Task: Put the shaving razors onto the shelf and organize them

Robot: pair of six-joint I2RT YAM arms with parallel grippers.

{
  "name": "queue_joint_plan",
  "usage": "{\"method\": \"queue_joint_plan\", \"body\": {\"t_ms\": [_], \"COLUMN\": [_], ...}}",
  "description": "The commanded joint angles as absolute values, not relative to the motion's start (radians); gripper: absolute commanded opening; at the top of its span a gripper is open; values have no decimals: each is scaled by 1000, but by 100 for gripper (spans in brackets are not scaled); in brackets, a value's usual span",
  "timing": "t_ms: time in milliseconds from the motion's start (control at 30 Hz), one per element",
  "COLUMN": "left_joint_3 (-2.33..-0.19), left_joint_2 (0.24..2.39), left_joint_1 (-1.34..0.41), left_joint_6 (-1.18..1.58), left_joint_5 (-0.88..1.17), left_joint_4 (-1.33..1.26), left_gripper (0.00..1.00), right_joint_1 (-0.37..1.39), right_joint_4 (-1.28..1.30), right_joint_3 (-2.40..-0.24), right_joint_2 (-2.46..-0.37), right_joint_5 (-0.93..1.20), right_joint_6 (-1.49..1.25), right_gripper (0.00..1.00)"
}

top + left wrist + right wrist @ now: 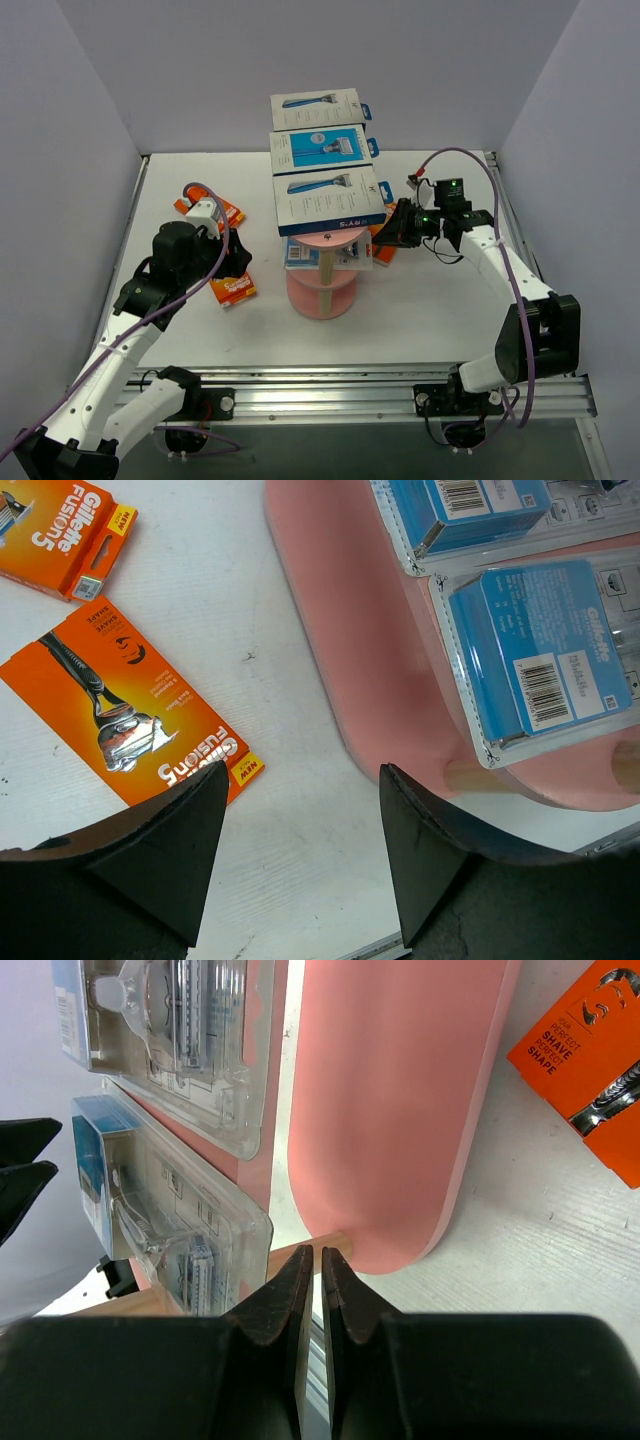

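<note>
Plainly, the right end effector is nearer the shelf. The left one is spread and empty, and an orange card (130, 715) lies flat on the surface (300, 880) just ahead of one fingertip, away from the shelf (340, 630), with its long axis diagonal to the line of the jaws. The right end effector (312, 1255) is pressed together on nothing beside the shelf, with an orange pack (590, 1060) near it; three boxes (330, 197) sit on the top tier.

The shelf (322, 295) is pink, the cards (130, 705) orange (boxes (330, 200) white-and-blue).
</note>
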State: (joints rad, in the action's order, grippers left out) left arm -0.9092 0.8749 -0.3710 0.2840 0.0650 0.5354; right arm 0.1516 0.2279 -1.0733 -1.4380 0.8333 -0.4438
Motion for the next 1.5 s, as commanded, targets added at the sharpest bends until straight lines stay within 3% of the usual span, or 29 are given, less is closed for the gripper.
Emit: {"method": "queue_joint_plan", "body": {"t_ms": [0, 1467], "left_joint_3": [-913, -911], "left_joint_2": [874, 873], "left_joint_1": [-365, -365], "left_joint_6": [278, 278], "left_joint_5": [78, 87], "left_joint_4": [515, 512], "left_gripper": [71, 71], "right_joint_1": [160, 207], "right_joint_4": [203, 179], "right_joint_3": [-1098, -1150], "right_joint_2": [-1440, -1463], "right_joint_5": [839, 839], "right_joint_6": [-448, -471], "right_gripper": [5, 3]}}
